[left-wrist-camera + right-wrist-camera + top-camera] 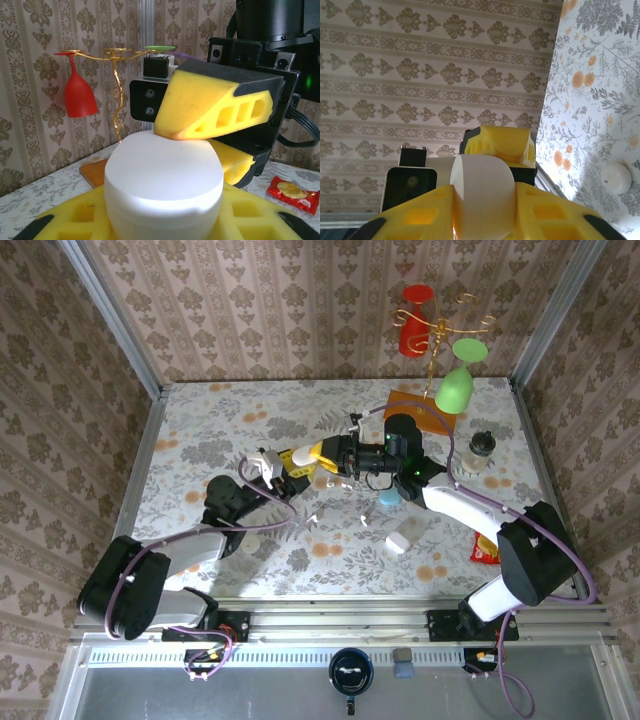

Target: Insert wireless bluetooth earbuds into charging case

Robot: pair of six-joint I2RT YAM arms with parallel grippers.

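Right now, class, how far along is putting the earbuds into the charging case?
Done: the charging case is held off the table by the left gripper. In hand: the right gripper pinches its top, and the lid looks closed. Left: the earbuds lie loose on the table, none inserted.

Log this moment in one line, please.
left gripper: shut on white oval plastic charging case | right gripper: shut on same case | case: held by both
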